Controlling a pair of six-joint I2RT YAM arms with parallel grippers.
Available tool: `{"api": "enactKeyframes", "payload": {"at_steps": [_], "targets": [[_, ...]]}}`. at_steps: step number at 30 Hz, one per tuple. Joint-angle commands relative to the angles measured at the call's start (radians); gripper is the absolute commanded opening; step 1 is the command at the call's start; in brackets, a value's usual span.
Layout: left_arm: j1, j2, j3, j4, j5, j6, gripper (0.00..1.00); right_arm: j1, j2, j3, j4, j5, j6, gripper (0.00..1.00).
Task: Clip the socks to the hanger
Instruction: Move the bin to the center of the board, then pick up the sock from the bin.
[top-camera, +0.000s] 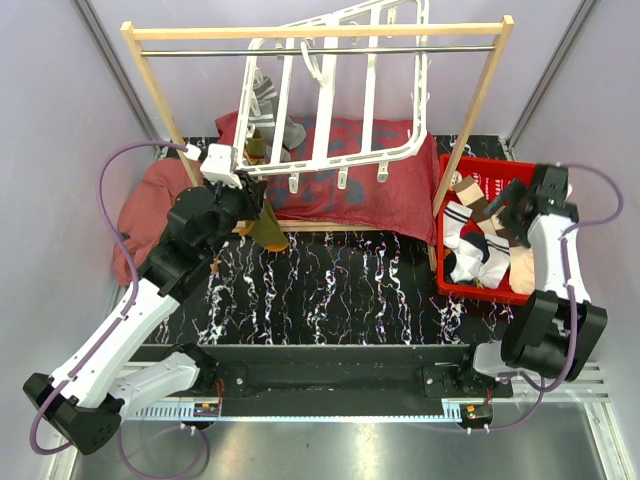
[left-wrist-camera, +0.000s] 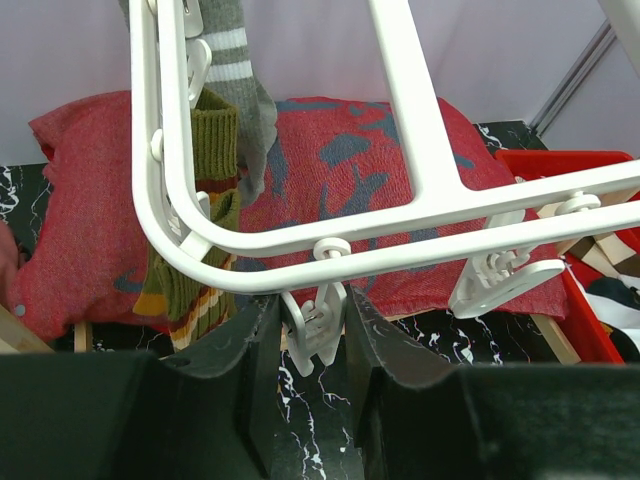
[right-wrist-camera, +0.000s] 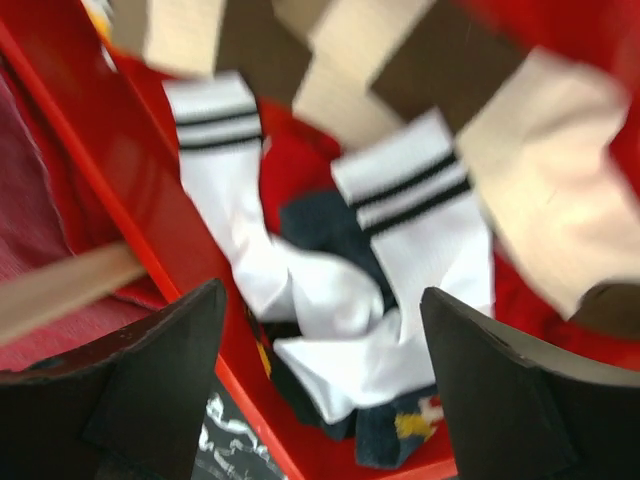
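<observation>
– jaws of the left gripper (left-wrist-camera: 315, 370) stood narrow, pinched on a small white plastic clip (left-wrist-camera: 315, 325) under the near bar of the large white plastic frame hanger (left-wrist-camera: 420, 140). that hanger hung tilted from the pale wooden rail frame (top-camera: 320, 32) at the far side. and the right?
– the right gripper (right-wrist-camera: 320, 400) was spread wide and held nothing, above the socks (right-wrist-camera: 400, 260) in the red plastic basket (top-camera: 487, 165) at the right.
– what could have gone wrong?
– my guess: the socks lay overlapped, so closing might have caught two at once. the hanger hung free, so a tug on the clip could have swung it, or the clip could have slipped from the fingers.
– counts?
– one hanger, one basket, two arms. at the hanger's left end two were surely clipped: a grey sock with white stripes (left-wrist-camera: 235, 90) and a green ribbed sock (left-wrist-camera: 200, 150). the basket held two white socks with black stripes (right-wrist-camera: 240, 200), a navy sock (right-wrist-camera: 315, 215) beneath, and beige-brown ones too blurred to count. at least three sockless clips showed on the near bar, the pinched one included.
</observation>
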Motion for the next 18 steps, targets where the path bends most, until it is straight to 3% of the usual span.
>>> {"api": "enactKeyframes", "payload": {"at_steps": [1, 2, 3, 6, 18], "targets": [[0.005, -0.008, 0.015, -0.06, 0.022, 0.004, 0.0, 0.005, 0.115, 0.187, -0.083, 0.144, -0.164, 0.83], [0.005, -0.01, 0.015, -0.06, 0.022, 0.004, 0.0, 0.005, 0.182, 0.217, -0.099, 0.146, -0.18, 0.81], [0.005, -0.011, 0.015, -0.059, 0.022, 0.005, 0.0, 0.005, 0.218, 0.247, -0.134, 0.146, -0.198, 0.72], [0.005, -0.014, 0.012, -0.06, 0.012, 0.011, 0.0, 0.003, 0.334, 0.347, -0.183, 0.135, -0.257, 0.63], [0.012, -0.01, 0.013, -0.06, 0.023, 0.007, 0.0, 0.005, 0.519, 0.372, -0.183, 0.011, -0.356, 0.63]]}}
